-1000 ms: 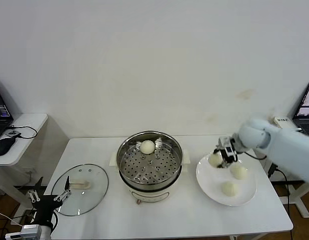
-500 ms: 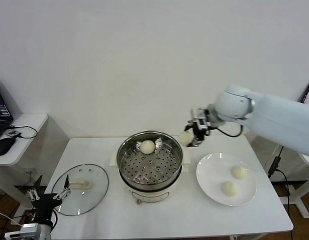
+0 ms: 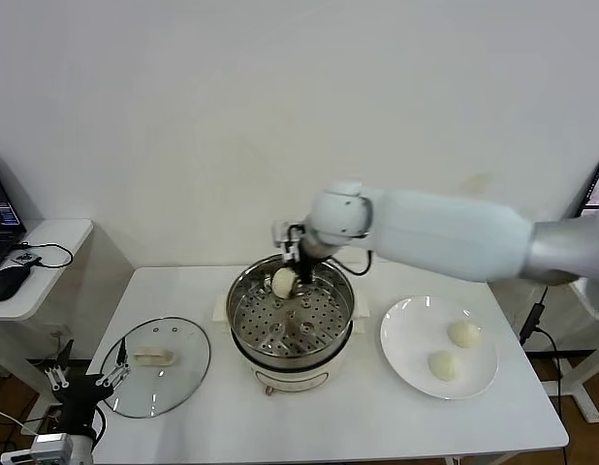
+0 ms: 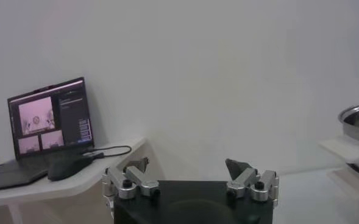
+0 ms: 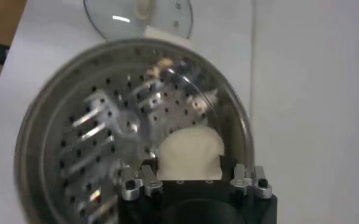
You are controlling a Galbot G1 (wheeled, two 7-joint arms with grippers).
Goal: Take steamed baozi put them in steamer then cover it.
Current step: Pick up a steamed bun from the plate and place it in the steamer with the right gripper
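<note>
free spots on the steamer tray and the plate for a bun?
Steamer: its perforated tray is bare across the middle and near side; the far rim is crowded, where the right hand holds a baozi. Plate: its left half is bare; two buns sit on the right. The cover lies on the table left of the steamer.

Three baozi (image 3: pixel 283 282) in sight, one steamer (image 3: pixel 291 312), one cover (image 3: pixel 155 366), one plate (image 3: pixel 439 347).

We are seeing cream-white baozi (image 3: pixel 463 333) lying on a plain white plate (image 3: pixel 401 347) — the steamer (image 3: pixel 291 315) is gleaming silver, its tray dotted with dark holes. The cover (image 3: pixel 156 366) is showing clear glass — a cream handle — over the white tabletop (image 3: pixel 358 417).
</note>
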